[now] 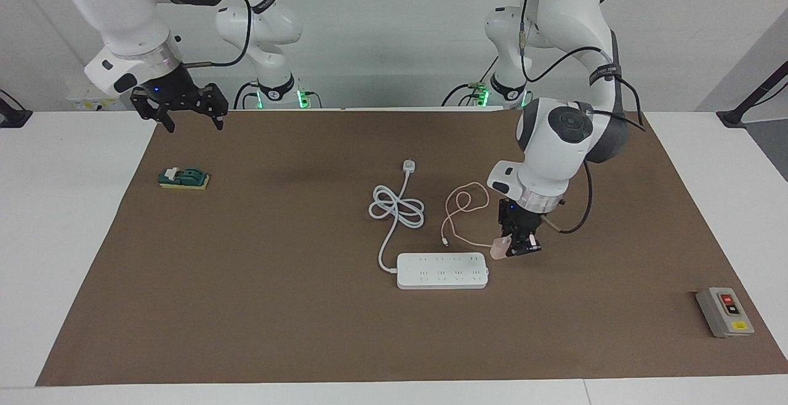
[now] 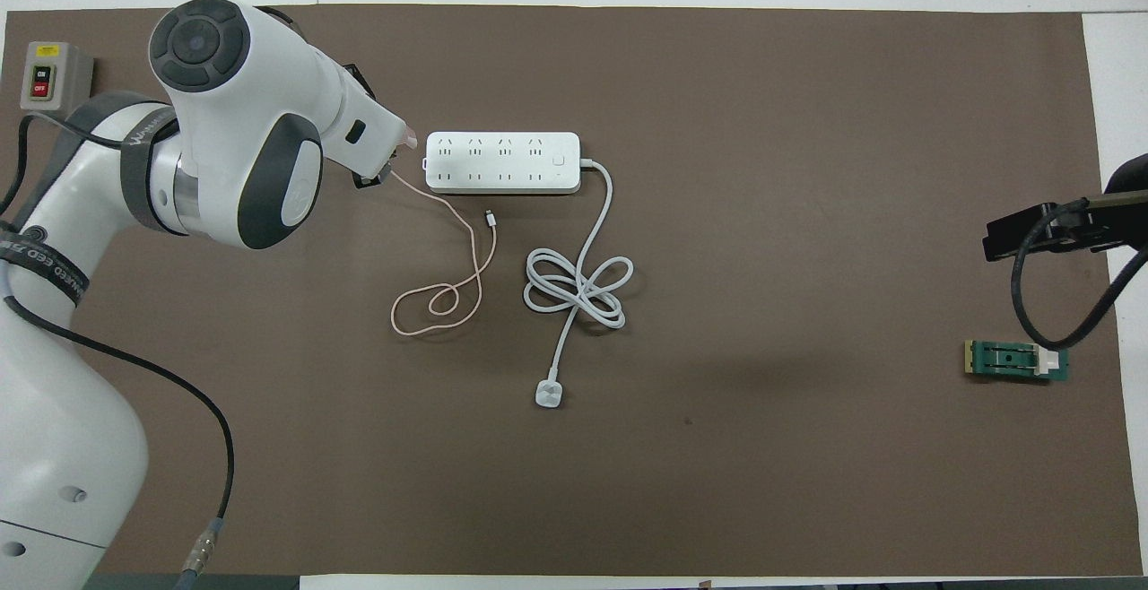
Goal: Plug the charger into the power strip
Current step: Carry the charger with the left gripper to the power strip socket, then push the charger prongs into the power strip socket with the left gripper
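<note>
My left gripper (image 1: 512, 246) is shut on the pale pink charger (image 1: 500, 249), held well above the mat beside the end of the white power strip (image 1: 442, 270) toward the left arm's end of the table. In the overhead view the left wrist hides most of the charger (image 2: 408, 137), which sits close to the power strip (image 2: 502, 162). The charger's thin pink cable (image 1: 460, 208) loops on the mat nearer to the robots than the strip. My right gripper (image 1: 188, 112) hangs open, raised over the mat's corner at the right arm's end, and waits.
The strip's thick white cord (image 1: 397, 208) lies coiled on the mat and ends in a white plug (image 1: 409, 165). A grey switch box (image 1: 725, 312) sits at the left arm's end, farther from the robots. A green-and-yellow part (image 1: 183, 178) lies at the right arm's end.
</note>
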Tool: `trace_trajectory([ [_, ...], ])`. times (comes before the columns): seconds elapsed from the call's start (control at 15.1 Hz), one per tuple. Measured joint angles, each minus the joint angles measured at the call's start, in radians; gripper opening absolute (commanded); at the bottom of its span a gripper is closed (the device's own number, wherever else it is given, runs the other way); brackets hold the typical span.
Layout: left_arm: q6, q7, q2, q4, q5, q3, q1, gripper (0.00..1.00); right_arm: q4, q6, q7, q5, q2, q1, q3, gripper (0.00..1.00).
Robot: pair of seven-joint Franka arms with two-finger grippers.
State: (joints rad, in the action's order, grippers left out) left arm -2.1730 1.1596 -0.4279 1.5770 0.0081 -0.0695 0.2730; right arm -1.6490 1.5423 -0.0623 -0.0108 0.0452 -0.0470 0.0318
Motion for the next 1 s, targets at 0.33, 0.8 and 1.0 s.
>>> trace_trajectory([
  [0.33, -0.026, 0.047, -0.026, 0.001, 0.000, -0.001, 0.005, 0.00, 0.005, 0.004, 0.000, 0.005, 0.019, -0.013, -0.010, 1.00],
  [0.8, -0.026, 0.047, -0.031, 0.042, 0.000, -0.004, 0.035, 0.00, 0.009, -0.007, 0.000, 0.005, 0.022, -0.014, -0.010, 1.00],
  [1.0, -0.026, 0.047, -0.031, 0.048, 0.000, -0.004, 0.037, 0.00, 0.024, -0.021, 0.000, 0.005, 0.022, -0.014, -0.010, 1.00],
])
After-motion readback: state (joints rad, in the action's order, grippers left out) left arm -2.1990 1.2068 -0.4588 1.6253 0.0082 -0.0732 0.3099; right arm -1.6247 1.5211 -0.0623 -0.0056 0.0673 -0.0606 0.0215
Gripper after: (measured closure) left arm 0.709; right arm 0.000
